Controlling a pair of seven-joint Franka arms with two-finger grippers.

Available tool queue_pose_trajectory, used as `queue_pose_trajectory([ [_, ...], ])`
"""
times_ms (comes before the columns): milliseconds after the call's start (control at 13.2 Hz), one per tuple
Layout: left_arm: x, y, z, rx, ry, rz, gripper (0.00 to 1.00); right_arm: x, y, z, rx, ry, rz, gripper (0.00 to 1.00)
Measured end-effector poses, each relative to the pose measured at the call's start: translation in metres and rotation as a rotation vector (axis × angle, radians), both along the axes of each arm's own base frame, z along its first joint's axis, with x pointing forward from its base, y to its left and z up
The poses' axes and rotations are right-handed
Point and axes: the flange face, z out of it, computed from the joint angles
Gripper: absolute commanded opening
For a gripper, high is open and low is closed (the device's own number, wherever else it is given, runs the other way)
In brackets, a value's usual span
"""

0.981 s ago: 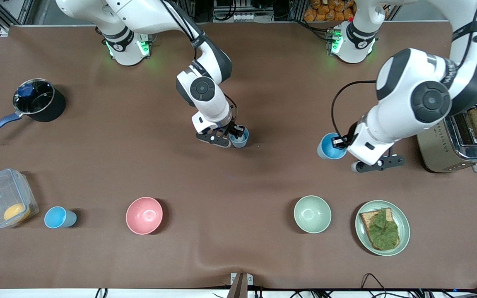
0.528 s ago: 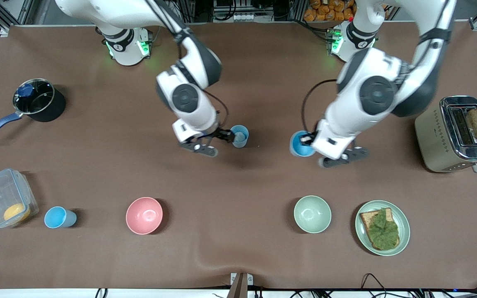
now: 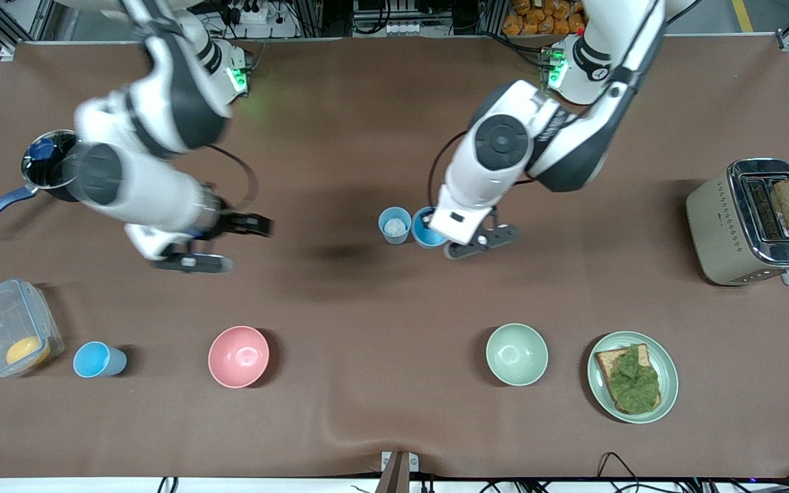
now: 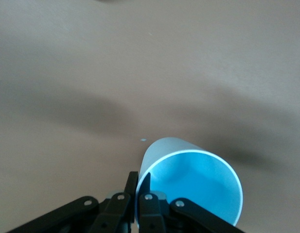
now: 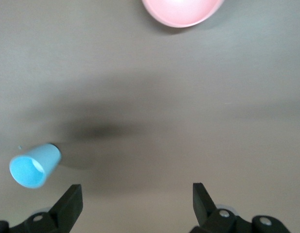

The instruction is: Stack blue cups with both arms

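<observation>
Left tool (image 3: 444, 231) pinching bright blue cup (image 3: 426, 229) beside pale cup (image 3: 394, 224); right tool (image 3: 257, 224) spread.

Two white arms, rounded glossy segments, black joint bands, dark round joint caps. Black cables looped near wrists. Green lights on bases. Black end effectors: left end effector (image 4: 138, 194), right end effector (image 5: 135, 204), silver screws on linkages.

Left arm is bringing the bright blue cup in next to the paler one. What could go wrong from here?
1. The bright blue cup, pinched at its rim by the left end effector, sits right beside the paler cup; any sideways drift could tip that free-standing cup.
2. A rim-only grip may let the cup twist or slip during the stack.
3. The right end effector is open over bare table, too distant to steady the paler cup.
</observation>
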Motion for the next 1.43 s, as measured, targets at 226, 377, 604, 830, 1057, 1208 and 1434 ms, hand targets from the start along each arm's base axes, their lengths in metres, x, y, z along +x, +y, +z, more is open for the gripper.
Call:
queue_pose_trajectory([
  [226, -0.019, -0.033, -0.026, 0.01, -0.001, 0.021, 0.0, -0.022, -0.084, 0.05, 0.025, -0.05, 0.011, 1.0],
  [377, -0.026, -0.043, -0.039, 0.019, 0.005, 0.008, 0.0, -0.047, -0.131, 0.073, 0.032, -0.071, 0.006, 1.0],
  [604, -0.038, -0.055, -0.056, 0.034, 0.023, -0.013, 0.0, -0.074, -0.189, 0.099, 0.044, -0.093, 0.031, 1.0],
  [830, -0.047, -0.066, -0.076, 0.039, 0.036, -0.031, 0.0, -0.078, -0.198, 0.102, 0.027, -0.104, 0.045, 1.0],
  [1057, -0.053, -0.07, -0.084, 0.045, 0.043, -0.04, 0.0, -0.067, -0.184, 0.115, 0.009, -0.139, 0.061, 1.0],
  [1208, -0.054, -0.069, -0.087, 0.049, 0.046, -0.04, 0.19, -0.049, -0.183, 0.119, 0.008, -0.151, 0.066, 1.0],
  [1434, -0.05, -0.066, -0.086, 0.046, 0.039, -0.032, 1.0, -0.024, -0.187, 0.115, -0.014, -0.137, 0.075, 1.0],
])
